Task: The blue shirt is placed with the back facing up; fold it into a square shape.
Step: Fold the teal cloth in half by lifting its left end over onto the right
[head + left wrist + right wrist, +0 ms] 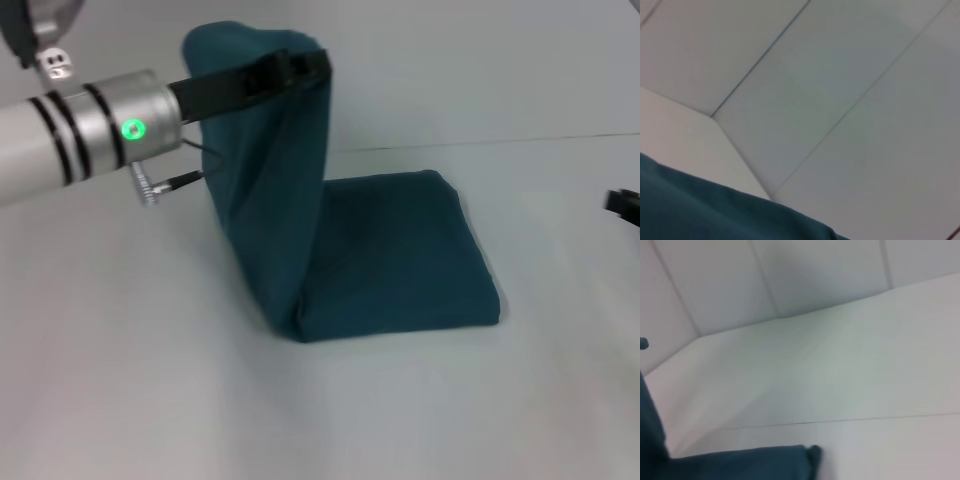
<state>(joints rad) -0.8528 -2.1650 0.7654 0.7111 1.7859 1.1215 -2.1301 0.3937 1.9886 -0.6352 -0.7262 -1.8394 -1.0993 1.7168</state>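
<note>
Fabric hangs from my left tool [305, 68], which is clamped narrow on the top edge of the blue shirt [395, 250] and holds that edge high above the counter [150, 380]. The raised part stands as a tall panel toward the far left of the shirt, draped over my black fingers [240, 85] and falling steeply to a crease on the counter at its near left corner. From that crease the other part of the shirt lies flat to the right, a roughly square folded block with neat near and right edges, resting around the middle of the counter. My left arm reaches in from the left, its silver cuff with a green light just beside the lifted panel. In my left wrist view the shirt [715, 210] fills one corner, with the pale wall behind it. My right tool [622, 205] is parked at the far right edge, well apart from the shirt; only a dark tip shows, and I cannot tell whether it is wide or narrow. My right wrist view catches the flat shirt [740, 465] low against the counter [865, 390].
</note>
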